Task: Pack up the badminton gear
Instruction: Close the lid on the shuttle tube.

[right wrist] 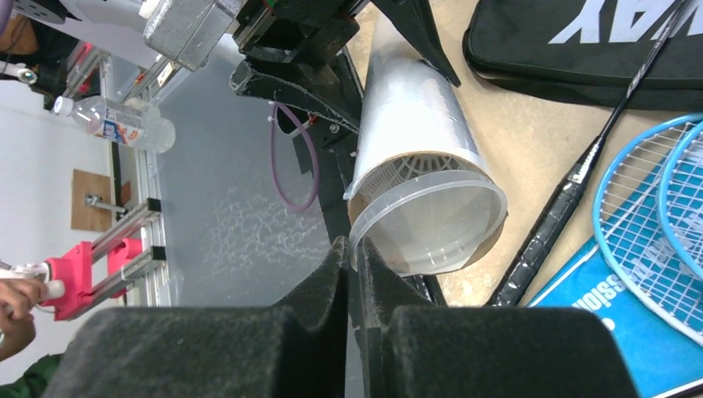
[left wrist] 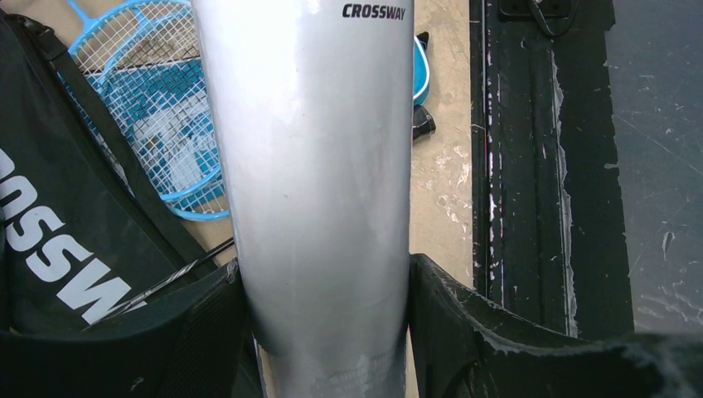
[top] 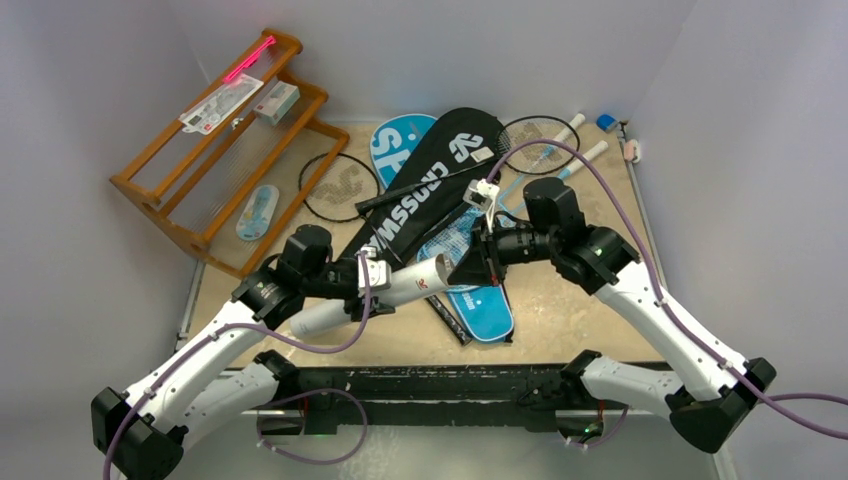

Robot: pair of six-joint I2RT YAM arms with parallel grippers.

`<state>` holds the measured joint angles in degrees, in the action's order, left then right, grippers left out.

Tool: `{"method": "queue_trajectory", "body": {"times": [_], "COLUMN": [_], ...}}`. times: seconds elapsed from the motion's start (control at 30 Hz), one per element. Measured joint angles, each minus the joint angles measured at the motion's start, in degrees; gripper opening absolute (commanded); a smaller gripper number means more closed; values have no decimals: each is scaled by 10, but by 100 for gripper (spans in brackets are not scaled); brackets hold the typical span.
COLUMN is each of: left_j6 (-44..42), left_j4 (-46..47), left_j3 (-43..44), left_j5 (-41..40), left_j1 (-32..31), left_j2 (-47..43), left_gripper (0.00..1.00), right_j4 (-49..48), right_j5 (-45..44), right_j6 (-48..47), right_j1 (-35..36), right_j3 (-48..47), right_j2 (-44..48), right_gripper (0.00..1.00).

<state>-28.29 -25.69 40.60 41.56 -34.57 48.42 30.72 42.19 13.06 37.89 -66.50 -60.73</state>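
Well to the left of the white tube [top: 340, 308], and farther back, stands the wooden rack [top: 215, 150]. The left end effector [left wrist: 327, 332] is clamped around the tube's body, with one finger on each side. "CROSSWAY" is printed farther along the tube. The tube slants across the near part of the bench [top: 570, 310], but I cannot tell whether it touches the surface. Behind the tube lie the black racket [top: 340, 187], the blue cover [top: 398, 140] and the black CROSSWAY cover [top: 420, 195]. A light-blue racket [left wrist: 149, 116] lies just beside the tube. At the tube's right end sits a clear cap [right wrist: 431, 232], with a white lattice showing through it. The right end effector [right wrist: 355, 265] has its fingers pressed almost together, pinching the cap's rim.
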Motion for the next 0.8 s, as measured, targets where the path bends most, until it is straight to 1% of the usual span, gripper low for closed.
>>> {"method": "queue_trajectory", "body": {"times": [0.07, 0.13, 0.23, 0.33, 0.53, 0.7, 0.8], "left_j6": [0, 0, 0, 0, 0, 0, 0], "left_j4": [0, -1, -1, -1, 0, 0, 0], "left_j3": [0, 0, 0, 0, 0, 0, 0], "left_j5": [1, 2, 3, 6, 21, 29, 33], "left_j1": [0, 0, 0, 0, 0, 0, 0], "left_j2": [0, 0, 0, 2, 2, 2, 2], "left_gripper": [22, 22, 22, 22, 22, 22, 22], "right_j4": [0, 0, -1, -2, -2, -7, -12], "right_j5": [5, 9, 10, 10, 9, 9, 10], "right_j6": [1, 2, 5, 8, 10, 12, 13], "right_j1": [0, 0, 1, 1, 1, 1, 1], "right_j3": [0, 0, 0, 0, 0, 2, 7], "right_j2": [-5, -11, -16, -16, -19, -19, -19], "right_gripper": [11, 18, 22, 38, 54, 53, 47]}}
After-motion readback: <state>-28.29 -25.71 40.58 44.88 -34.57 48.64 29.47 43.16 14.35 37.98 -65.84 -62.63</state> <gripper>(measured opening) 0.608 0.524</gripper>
